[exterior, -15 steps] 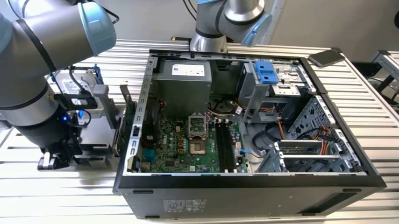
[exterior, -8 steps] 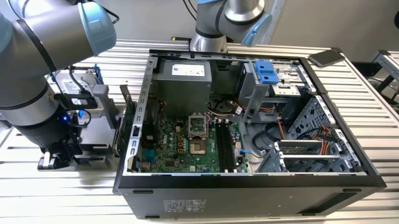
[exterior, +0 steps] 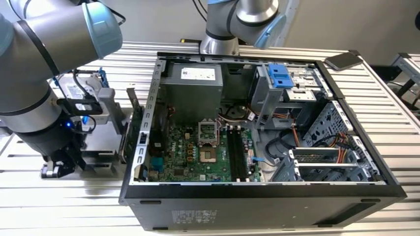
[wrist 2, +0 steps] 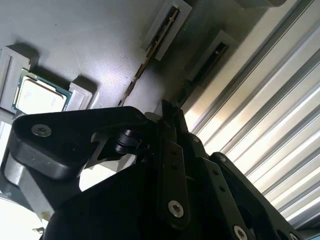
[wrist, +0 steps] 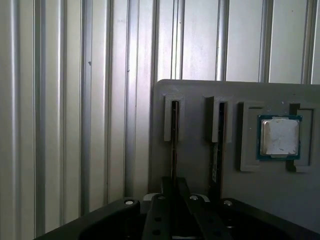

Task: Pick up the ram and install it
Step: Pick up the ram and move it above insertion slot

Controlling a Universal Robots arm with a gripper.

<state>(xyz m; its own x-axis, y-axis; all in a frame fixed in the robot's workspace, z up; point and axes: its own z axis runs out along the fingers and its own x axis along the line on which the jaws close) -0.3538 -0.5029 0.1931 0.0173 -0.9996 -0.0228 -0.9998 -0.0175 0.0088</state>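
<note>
Pincer tight around ram

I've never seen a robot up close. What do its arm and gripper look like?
The arm is thick silver-grey tubing with pale blue joint caps and black bands; black cables run near its wrist. The gripper is black, angular, with silver screws.
</note>
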